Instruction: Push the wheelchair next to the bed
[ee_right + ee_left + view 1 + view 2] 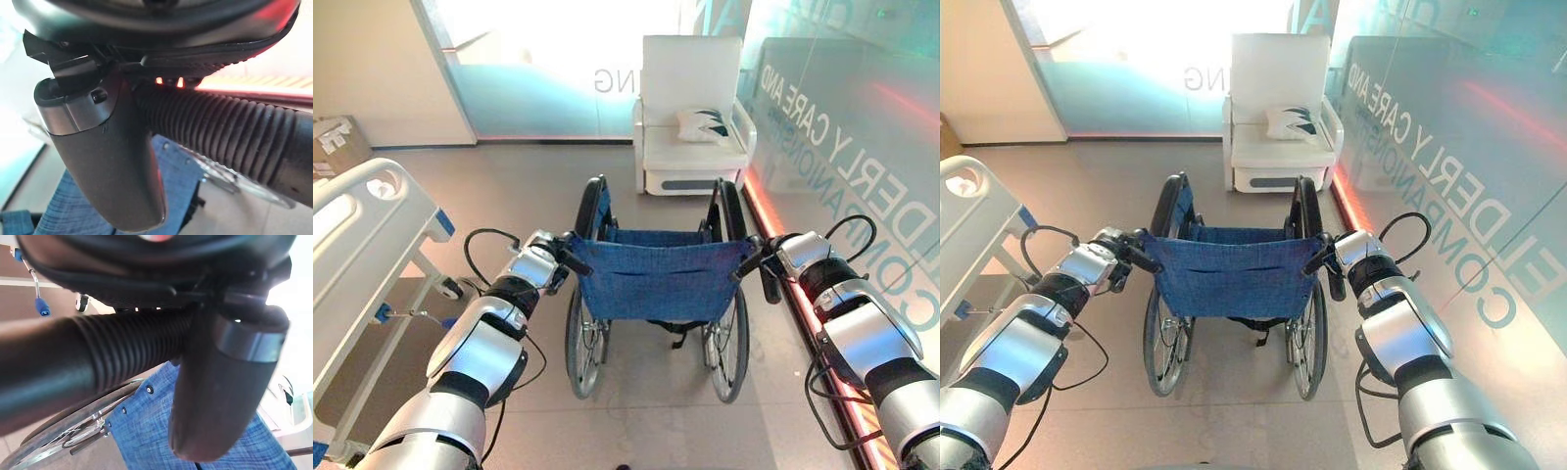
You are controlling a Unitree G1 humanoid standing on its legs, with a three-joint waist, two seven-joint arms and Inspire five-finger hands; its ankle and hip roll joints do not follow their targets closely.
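The wheelchair, with a blue fabric back and black wheels, stands right in front of me, facing away. My left hand is open at its left push handle, a ribbed black grip that my thumb does not wrap. My right hand is open at the right push handle, thumb sticking out away from it. The white bed with its side rail lies at my left, about a wheelchair's width from the chair.
A white armchair with a cushion stands ahead, just past the wheelchair. A glass wall with a red light strip along its foot runs down the right. A cardboard box sits at far left.
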